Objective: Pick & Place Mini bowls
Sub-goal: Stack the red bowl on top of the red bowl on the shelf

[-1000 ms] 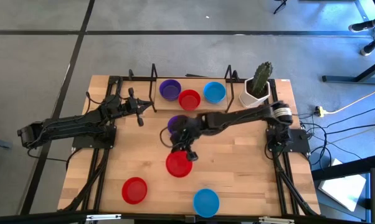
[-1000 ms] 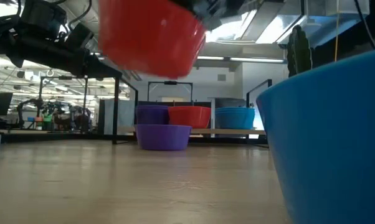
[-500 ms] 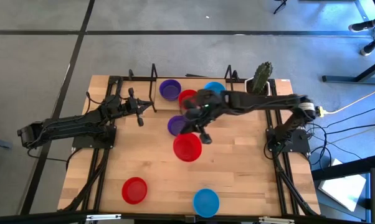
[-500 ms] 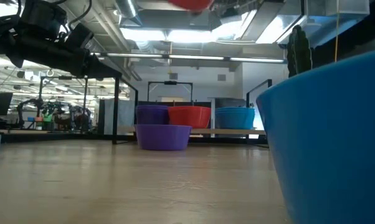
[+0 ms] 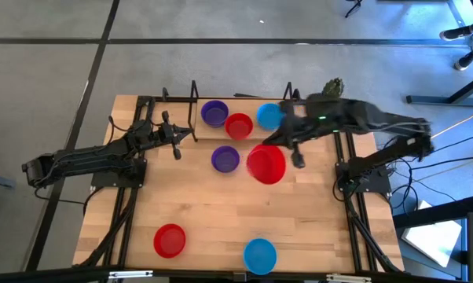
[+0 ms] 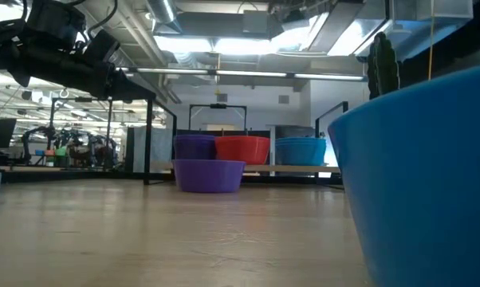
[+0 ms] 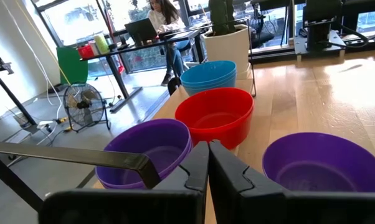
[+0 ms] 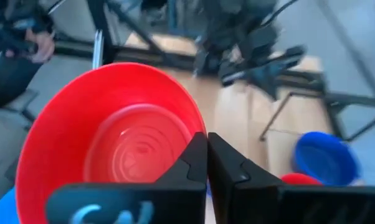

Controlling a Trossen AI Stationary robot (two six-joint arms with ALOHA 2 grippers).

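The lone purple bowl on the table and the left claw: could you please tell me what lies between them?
The foot of the black metal frame: in the high view, it and bare wood separate the lone purple bowl from the left claw.

A light wooden butcher-block table [image 5: 181, 200] fills the middle of the high view, set on a grey floor crossed by dark lines. Near the table's upper right corner stands a white pot [image 5: 320, 120] holding a green cactus [image 5: 330, 96]; the left wrist view shows the same pot [image 7: 228, 41] at the top centre. A thin black metal frame [image 5: 194, 106] rises along the table's far edge. Right of the table, cables [image 5: 449, 134] trail over the floor. In the left wrist view's upper left, a fan [image 7: 83, 102] stands on the floor beside a green panel [image 7: 72, 63], and a person [image 7: 166, 22] sits at a desk with a laptop [image 7: 139, 28].
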